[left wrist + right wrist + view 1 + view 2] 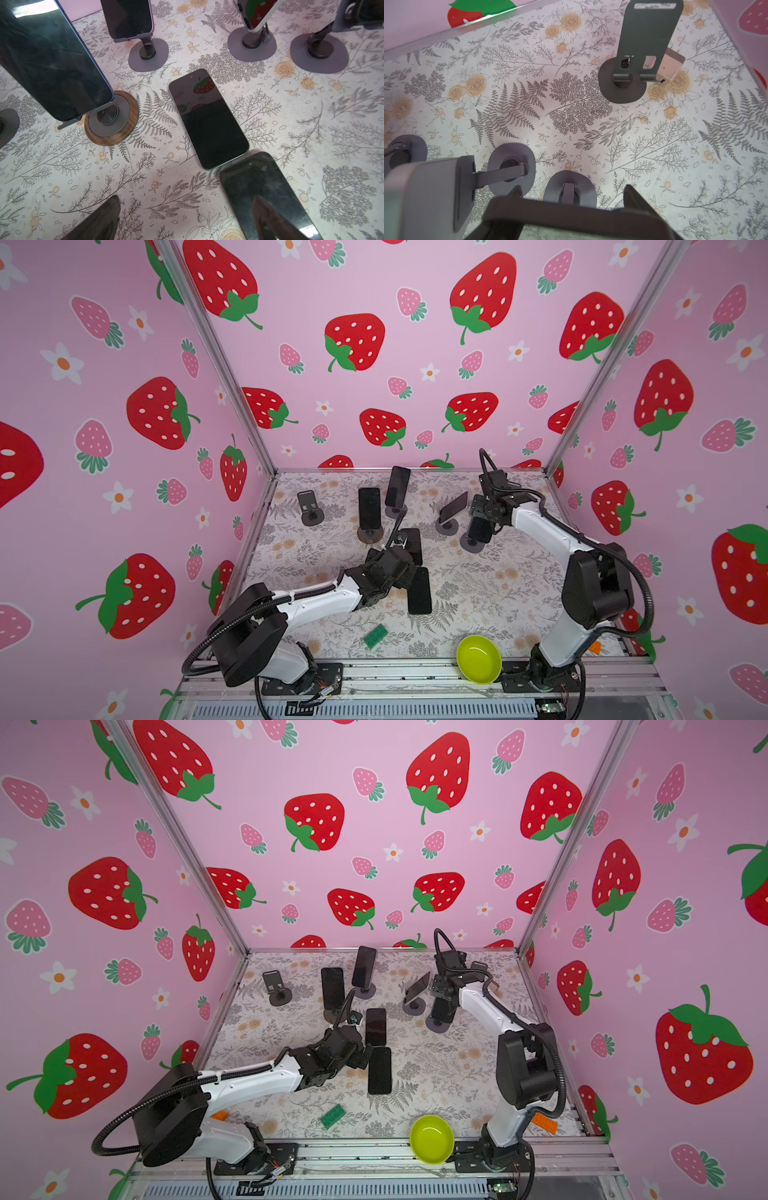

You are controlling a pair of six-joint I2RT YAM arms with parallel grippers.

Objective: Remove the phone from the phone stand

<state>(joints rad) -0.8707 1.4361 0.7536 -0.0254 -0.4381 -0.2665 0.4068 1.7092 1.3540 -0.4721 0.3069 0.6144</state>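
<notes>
The right arm rises from its base at the near right of the table [519, 585], with its white forearm slanting back and inward. The wrist bends down so that the right gripper [478, 512] sits over the top of the phone [481, 531], which stands on the phone stand [471, 546] toward the back right. In the right wrist view the gripper's two dark fingers [516, 192] flank the phone's upper edge with no gap to be seen; the jaws are partly drawn in and clasp its sides. The left arm lies low, stretched toward the middle. The left gripper [186, 198] hangs with jaws spread wide and nothing between them, just above two loose phones [207, 118] lying flat, end to end. In both top views the right wrist covers the phone's upper part, and the stand's cradle cannot be made out. The right wrist view shows the phone edge-on. In a top view the left wrist hides part of the farther loose phone.
</notes>
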